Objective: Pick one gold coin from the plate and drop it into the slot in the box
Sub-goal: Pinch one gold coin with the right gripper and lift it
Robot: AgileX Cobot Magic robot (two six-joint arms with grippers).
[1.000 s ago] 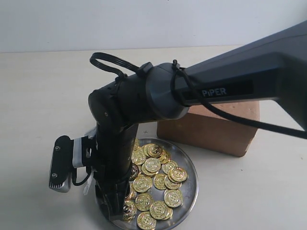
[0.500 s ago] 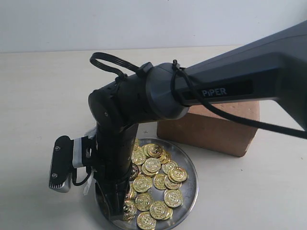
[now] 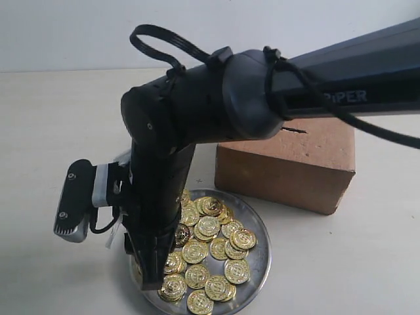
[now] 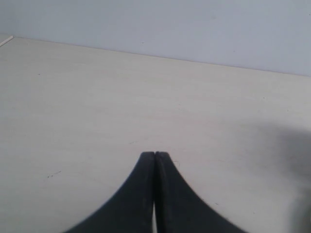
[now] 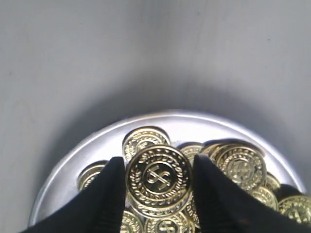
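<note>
Now the right pincer (image 5: 158, 167), clamped on 1 gold coin (image 5: 158, 180), has risen slightly off the plate (image 3: 261, 266) on the bench (image 3: 59, 118), so the pick seems done and the box (image 3: 295, 174) slot (image 3: 293, 130) comes next, while the left pincer (image 4: 154, 160) sits closed and empty.

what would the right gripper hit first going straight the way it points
Most likely the loose coins in the plate just below it. The right gripper, shut on one gold coin, points down at them; the gap is unclear.
</note>
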